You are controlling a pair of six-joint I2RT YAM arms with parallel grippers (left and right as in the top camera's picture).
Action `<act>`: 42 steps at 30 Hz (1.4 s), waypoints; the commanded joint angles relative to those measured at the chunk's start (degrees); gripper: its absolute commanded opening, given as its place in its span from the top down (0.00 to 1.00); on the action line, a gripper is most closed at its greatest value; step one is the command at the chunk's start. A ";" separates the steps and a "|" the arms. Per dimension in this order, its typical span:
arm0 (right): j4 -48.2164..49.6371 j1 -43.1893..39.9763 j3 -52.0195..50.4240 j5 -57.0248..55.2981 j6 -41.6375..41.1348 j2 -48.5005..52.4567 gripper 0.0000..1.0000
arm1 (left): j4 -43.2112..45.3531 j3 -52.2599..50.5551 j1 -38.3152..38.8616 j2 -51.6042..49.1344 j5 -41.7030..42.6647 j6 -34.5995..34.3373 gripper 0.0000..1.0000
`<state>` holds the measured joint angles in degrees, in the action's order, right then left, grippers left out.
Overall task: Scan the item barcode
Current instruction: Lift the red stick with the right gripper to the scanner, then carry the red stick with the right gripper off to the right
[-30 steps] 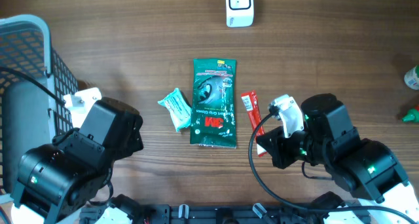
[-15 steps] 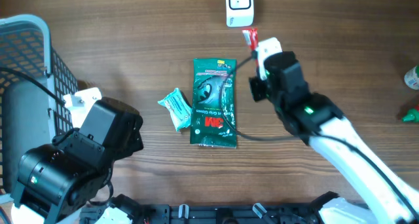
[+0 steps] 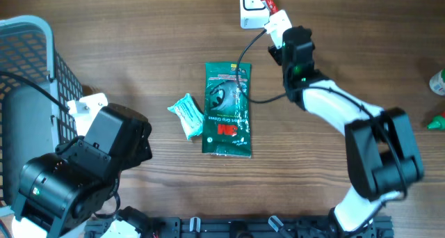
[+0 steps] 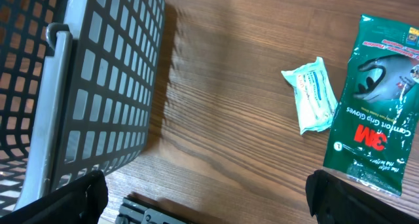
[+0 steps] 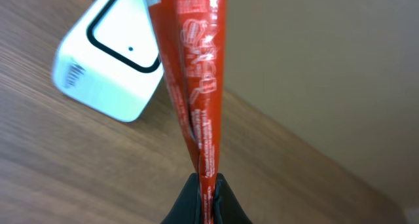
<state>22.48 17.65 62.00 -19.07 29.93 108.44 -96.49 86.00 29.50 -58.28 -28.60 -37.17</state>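
A long red packet (image 5: 196,86) is pinched at its lower end in my right gripper (image 5: 205,199), which is shut on it. The packet stands on edge, its upper part in front of the white barcode scanner (image 5: 108,60). From overhead the red packet (image 3: 266,2) shows at the scanner's (image 3: 249,8) right side at the table's far edge, with the right arm stretched out toward it. No barcode can be made out on the packet. My left gripper (image 4: 216,207) is held well up at the front left, open, with nothing between its fingers (image 4: 72,199).
A green 3M gloves pack (image 3: 227,109) and a small pale-blue tissue pack (image 3: 188,115) lie mid-table. A grey plastic basket (image 3: 31,64) stands at the left edge. Green bottles (image 3: 437,83) show at the right edge. The right arm's cable crosses the gloves pack.
The right arm has carried the red packet from beside the gloves pack up to the scanner at the far edge. The left arm has not moved.
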 commanded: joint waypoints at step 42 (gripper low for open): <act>-41.22 -39.80 33.88 6.10 -21.44 13.25 0.95 | 0.00 0.04 -0.15 0.15 -0.15 -0.76 0.00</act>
<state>-17.12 -17.45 96.95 -20.43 21.37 119.13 -96.47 86.00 29.50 -58.28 -28.60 -37.17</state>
